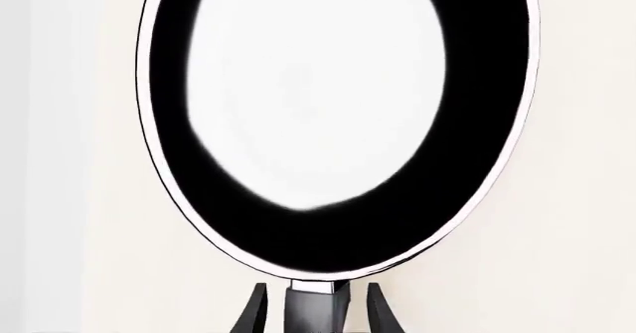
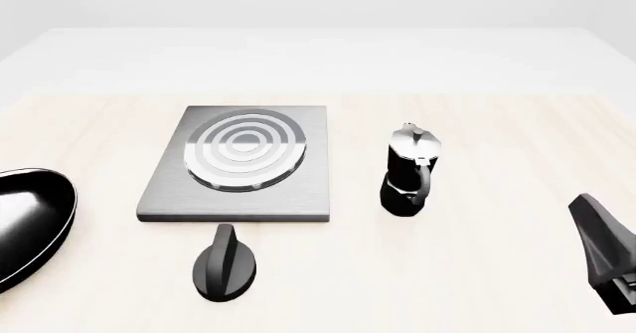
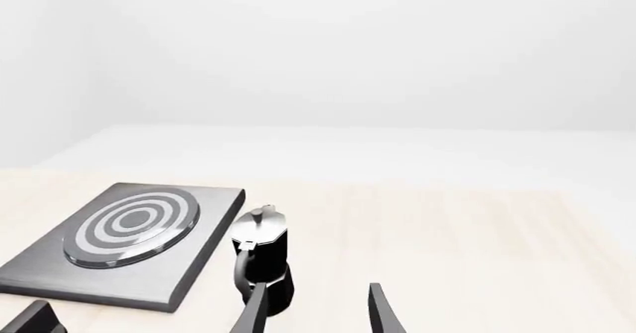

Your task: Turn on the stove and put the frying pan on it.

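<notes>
The frying pan (image 2: 30, 225) sits at the table's left edge, well apart from the stove (image 2: 238, 165), and my left gripper (image 1: 318, 311) has its fingers set either side of the pan's handle (image 1: 316, 303), still open. The knob (image 2: 225, 264) stands just before the stove, the moka pot (image 2: 409, 173) to its right. My right gripper (image 3: 318, 311) hangs open, holding nothing.

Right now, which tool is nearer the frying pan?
Left. The left tool straddles the frying pan handle at its base; its fingers are still open. The right tool sits across the table, beyond the moka pot.
</notes>
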You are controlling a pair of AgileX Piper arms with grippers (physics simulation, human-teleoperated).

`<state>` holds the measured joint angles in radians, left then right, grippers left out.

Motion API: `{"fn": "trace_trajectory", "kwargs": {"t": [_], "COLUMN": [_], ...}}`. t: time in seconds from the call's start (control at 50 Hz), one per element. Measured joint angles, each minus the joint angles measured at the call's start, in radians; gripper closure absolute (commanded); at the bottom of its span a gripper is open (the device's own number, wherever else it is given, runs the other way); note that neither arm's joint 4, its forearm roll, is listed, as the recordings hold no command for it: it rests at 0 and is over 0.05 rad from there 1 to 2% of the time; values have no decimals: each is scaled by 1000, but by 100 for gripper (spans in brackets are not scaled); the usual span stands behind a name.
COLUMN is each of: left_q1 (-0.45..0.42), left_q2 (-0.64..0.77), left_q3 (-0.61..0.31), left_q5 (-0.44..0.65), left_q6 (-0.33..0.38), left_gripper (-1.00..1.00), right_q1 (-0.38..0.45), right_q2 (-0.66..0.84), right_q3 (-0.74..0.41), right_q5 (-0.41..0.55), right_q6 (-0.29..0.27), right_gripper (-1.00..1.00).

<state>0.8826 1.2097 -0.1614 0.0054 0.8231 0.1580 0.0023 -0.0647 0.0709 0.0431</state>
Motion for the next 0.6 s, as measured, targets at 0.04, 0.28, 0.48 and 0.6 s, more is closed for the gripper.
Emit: {"fn": "trace_trajectory", "kwargs": {"t": [0.04,0.28,0.48,0.6], "left_q1": [0,-35,-73,-98], "left_q2": [-1,-87,-186,-259], "left_q3": [0,23,27,10], "left_q5": [0,49,130,201], "left_q6": [-2,-31,-61,-84], "left_gripper": [-100,100,100,100], "right_q1": [0,1,1,1], "right_q2": [0,0,0,0], "right_q3": [-1,-4,-6,-9], "right_q5": [0,2,3,5], "right_q6": [0,0,0,0], "right_gripper": [-100,-100,-100,-100]}}
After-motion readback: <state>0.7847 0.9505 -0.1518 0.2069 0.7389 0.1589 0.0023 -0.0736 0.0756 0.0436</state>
